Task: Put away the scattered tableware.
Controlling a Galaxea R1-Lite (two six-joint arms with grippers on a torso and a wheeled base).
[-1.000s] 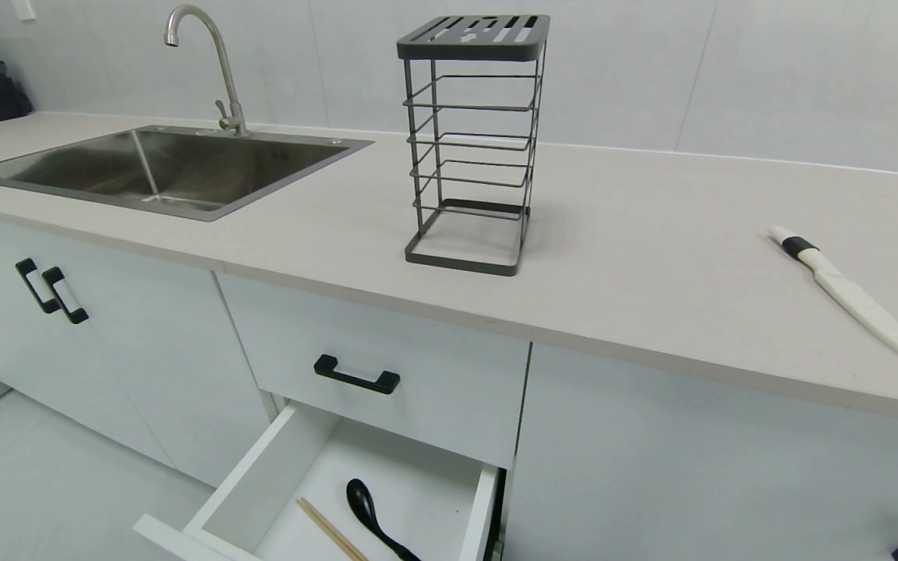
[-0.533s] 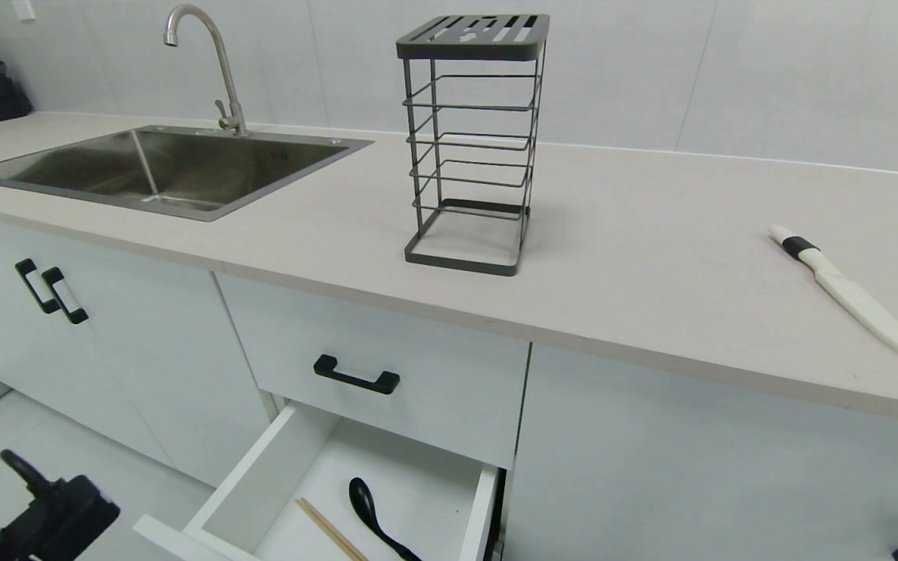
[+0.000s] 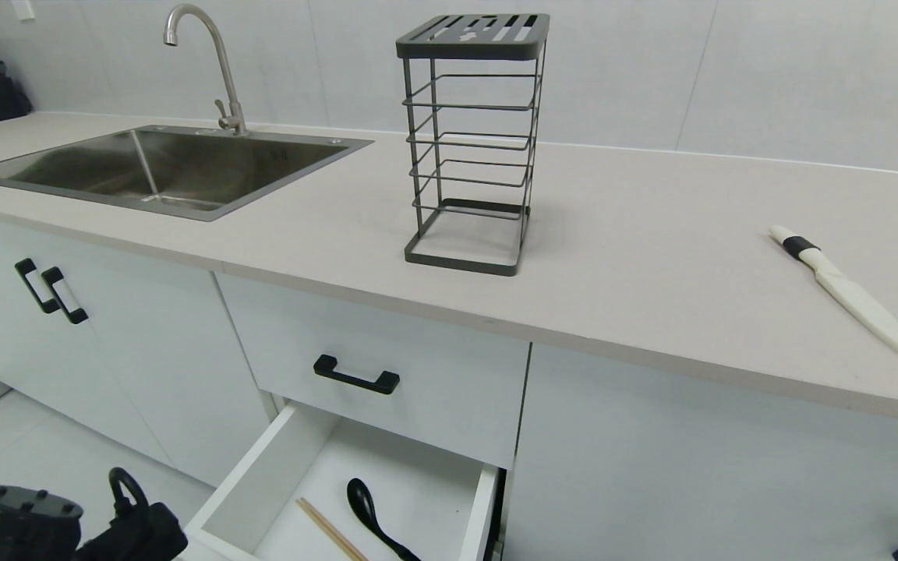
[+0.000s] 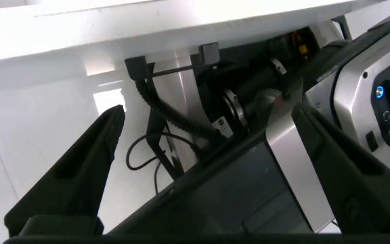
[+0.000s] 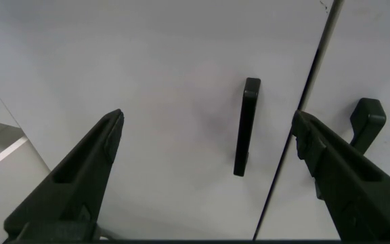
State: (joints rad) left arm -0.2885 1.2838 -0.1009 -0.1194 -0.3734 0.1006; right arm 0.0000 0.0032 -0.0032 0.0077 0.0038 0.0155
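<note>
A white knife (image 3: 848,294) with a black band on its handle lies on the counter at the far right. A dark wire rack (image 3: 470,148) with a slotted top stands mid-counter. Below, the lower drawer (image 3: 262,483) is pulled out; a black spoon (image 3: 369,510) and wooden chopsticks (image 3: 330,531) lie inside. My left arm (image 3: 67,526) is low at the bottom left, beside the drawer's front corner. The left gripper (image 4: 208,169) is open and holds nothing. The right gripper (image 5: 208,169) is open too, facing a white cabinet door with a black handle (image 5: 247,127).
A steel sink (image 3: 153,164) with a tap (image 3: 215,62) occupies the counter's left. The upper drawer with a black handle (image 3: 355,375) is closed. Cabinet doors with black handles (image 3: 51,290) lie under the sink. Bare counter stretches between rack and knife.
My left arm has come down into the head view at the bottom left and moved right toward the open drawer. Knife, rack and drawer contents are unmoved.
</note>
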